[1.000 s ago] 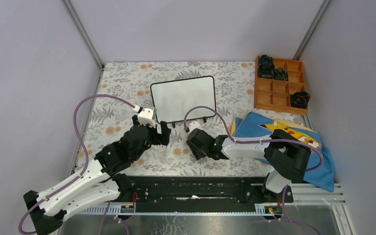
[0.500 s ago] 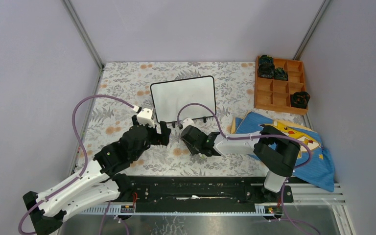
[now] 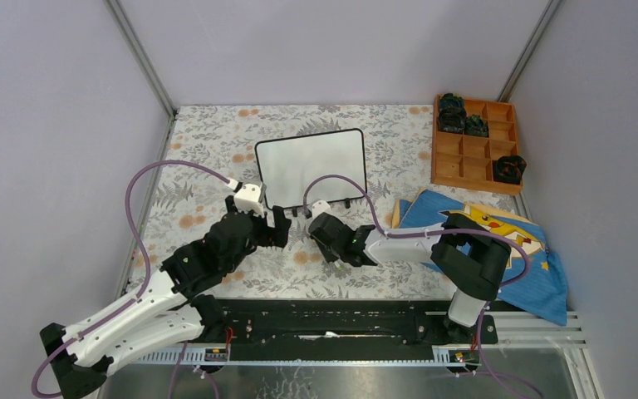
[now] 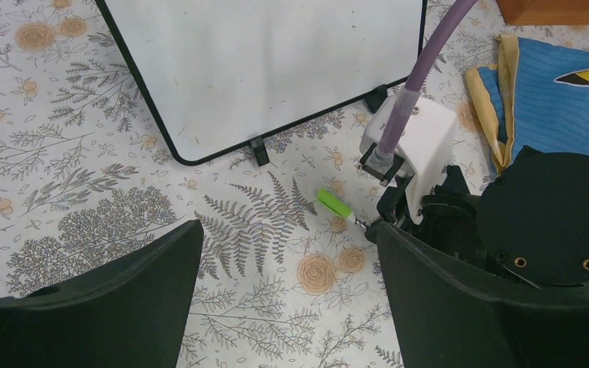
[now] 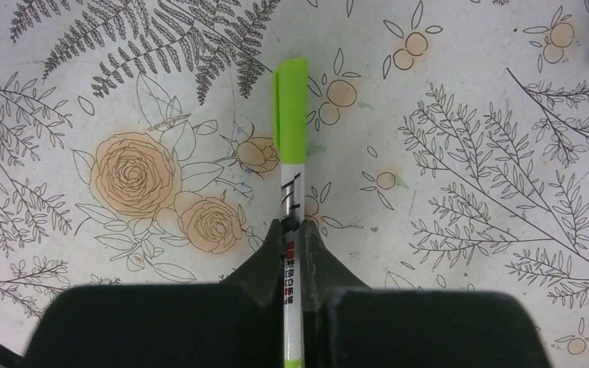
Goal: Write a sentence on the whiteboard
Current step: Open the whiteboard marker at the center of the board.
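Observation:
The whiteboard (image 3: 311,166) stands blank in the middle of the floral cloth; no sentence shows on its face (image 4: 276,69). In front of its feet lies a marker (image 5: 291,123) with a light-green cap and white barrel. My right gripper (image 5: 291,230) is shut on the barrel, cap pointing away from it. In the left wrist view the marker (image 4: 335,205) pokes out of the right gripper (image 4: 380,222). Just left of it my left gripper (image 4: 287,230) hovers open over the cloth, holding nothing. From above, the left gripper (image 3: 287,224) and right gripper (image 3: 312,233) nearly meet.
A wooden compartment tray (image 3: 465,154) with black items stands at the back right. A blue cloth with a yellow cartoon print (image 3: 498,241) lies crumpled on the right under the right arm. Grey walls close in on the table's left, back and right.
My right gripper slid left toward the board's feet and closed on the marker's barrel. The left arm has stayed still and open.

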Robot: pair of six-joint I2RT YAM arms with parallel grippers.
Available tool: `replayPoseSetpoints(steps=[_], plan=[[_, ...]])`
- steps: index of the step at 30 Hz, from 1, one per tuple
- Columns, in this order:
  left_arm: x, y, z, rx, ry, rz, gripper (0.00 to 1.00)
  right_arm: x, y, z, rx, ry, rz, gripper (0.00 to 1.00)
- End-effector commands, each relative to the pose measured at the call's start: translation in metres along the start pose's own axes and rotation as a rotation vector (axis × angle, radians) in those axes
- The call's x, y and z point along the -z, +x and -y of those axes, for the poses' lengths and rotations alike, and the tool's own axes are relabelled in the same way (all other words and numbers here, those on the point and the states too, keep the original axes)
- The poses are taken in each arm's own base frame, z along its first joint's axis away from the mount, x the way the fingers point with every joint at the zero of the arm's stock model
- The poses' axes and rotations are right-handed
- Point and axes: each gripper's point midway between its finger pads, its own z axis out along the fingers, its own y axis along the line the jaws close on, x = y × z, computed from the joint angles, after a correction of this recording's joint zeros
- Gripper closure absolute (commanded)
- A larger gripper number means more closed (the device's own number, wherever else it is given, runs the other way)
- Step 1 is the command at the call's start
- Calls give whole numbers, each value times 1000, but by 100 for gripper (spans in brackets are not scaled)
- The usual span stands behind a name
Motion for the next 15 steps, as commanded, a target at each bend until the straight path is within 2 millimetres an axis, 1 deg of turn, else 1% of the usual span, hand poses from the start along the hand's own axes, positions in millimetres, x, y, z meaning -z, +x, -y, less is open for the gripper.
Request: replayPoseSetpoints(steps=[1,4,7,10,12,14,15], plan=[[3,-17,6,27,16,48,9,-2,64,28,36,73,-197,100],[3,-17,5,30,12,50,10,7,46,26,11,58,-130,100],[4,-19,2,39,3,59,10,24,21,23,-26,25,-27,100],[6,-22,-1,54,-12,82,10,50,-6,19,-70,-24,90,100],[7,-27,-9,70,-51,115,10,68,-20,19,-100,-54,157,100],[10,-35,-18,92,-94,163,9,87,-31,19,-116,-78,208,100],[12,-41,-18,104,-91,191,9,97,-37,20,-123,-93,234,100]])
